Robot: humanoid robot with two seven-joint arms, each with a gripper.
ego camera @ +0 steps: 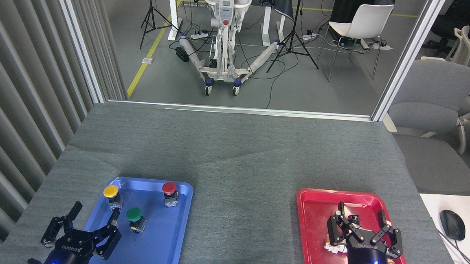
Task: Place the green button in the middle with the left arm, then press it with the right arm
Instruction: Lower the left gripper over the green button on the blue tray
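Note:
The green button (134,218) stands upright in the blue tray (158,249), near the tray's middle. My left gripper (95,213) is open at the tray's left edge, its right finger just left of the button and touching nothing. The middle (242,226) is bare grey cloth between the two trays. Over the red tray (311,218) my right gripper (361,211) is open, with nothing between its fingers.
A yellow button (111,195) and a red button (169,192) also stand in the blue tray, behind the green one. Crumpled wrappers (334,246) lie in the red tray under my right gripper. A computer mouse (452,224) sits on a white desk at the right.

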